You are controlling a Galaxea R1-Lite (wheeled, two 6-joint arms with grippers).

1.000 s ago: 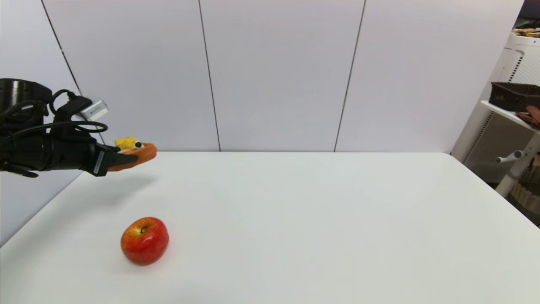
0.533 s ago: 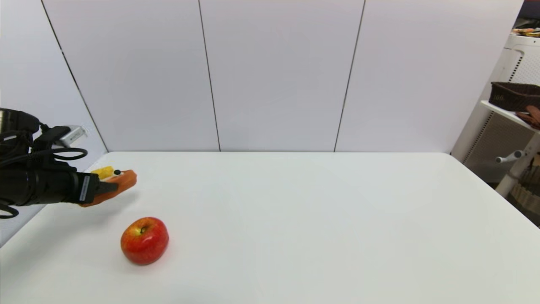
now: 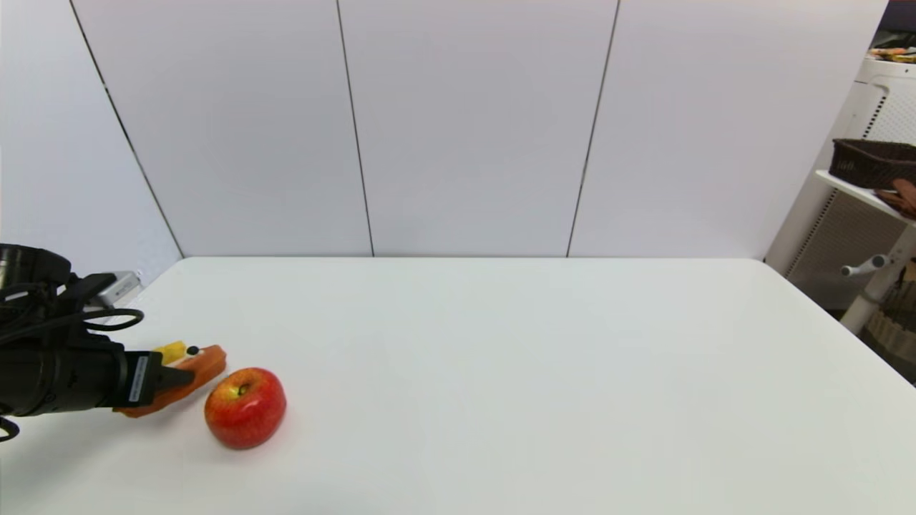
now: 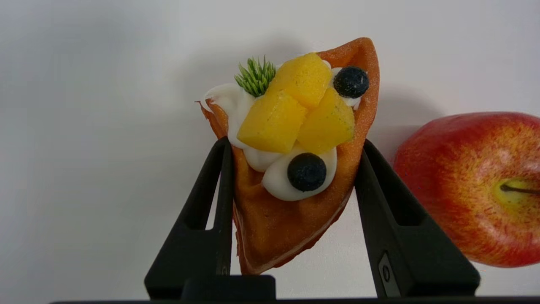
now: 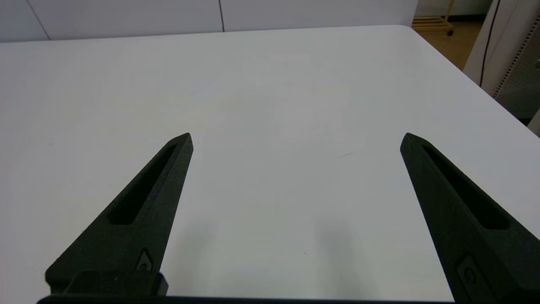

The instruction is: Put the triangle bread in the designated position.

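The triangle bread (image 3: 187, 375) (cream, yellow chunks and dark berries on top) was pinched between the fingers of the left gripper (image 3: 182, 378) low over the white table (image 3: 501, 372), just beside a red-yellow apple (image 3: 245, 408). The right gripper (image 5: 295, 143) was seen spread wide above bare tabletop.

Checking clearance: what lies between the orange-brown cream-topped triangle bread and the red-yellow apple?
A black gripper finger and a little bare white table, a narrow gap between triangle bread and apple, in the left wrist view.

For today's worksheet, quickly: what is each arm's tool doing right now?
Left tool: closed on the triangle bread, beside the apple.
Right tool: open, holding nothing.
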